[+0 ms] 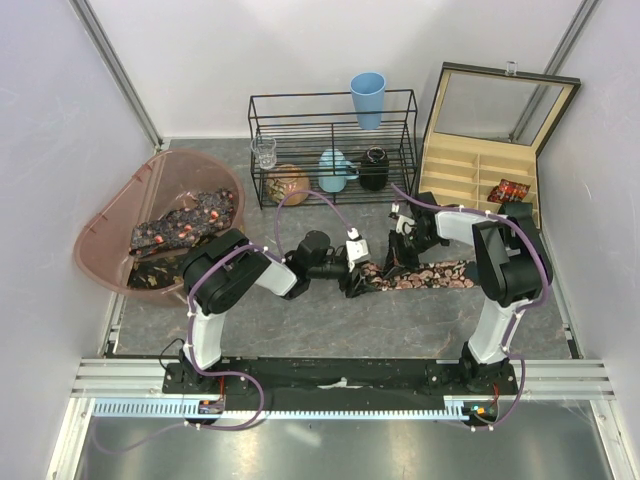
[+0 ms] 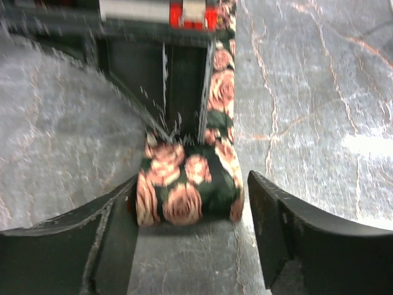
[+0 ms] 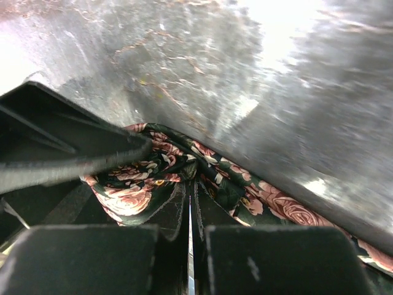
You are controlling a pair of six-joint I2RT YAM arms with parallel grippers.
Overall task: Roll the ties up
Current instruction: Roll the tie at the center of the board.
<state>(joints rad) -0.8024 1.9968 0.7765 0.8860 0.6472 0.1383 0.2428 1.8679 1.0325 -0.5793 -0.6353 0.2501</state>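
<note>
One of the ties, dark with pink roses, lies flat across the table's middle. Its left end is wound into a small coil. My left gripper stands open astride that coil; the left finger touches the coil's side, and the right finger stays a little clear. The tie's strip runs away from the coil. My right gripper is shut, its tips pinching puckered tie fabric just right of the coil. From above, both grippers meet over the tie's left part.
A pink-brown tub at the left holds more ties. A black wire rack at the back carries a blue cup, a glass and jars. An open wooden divider box at the right holds a small rolled tie.
</note>
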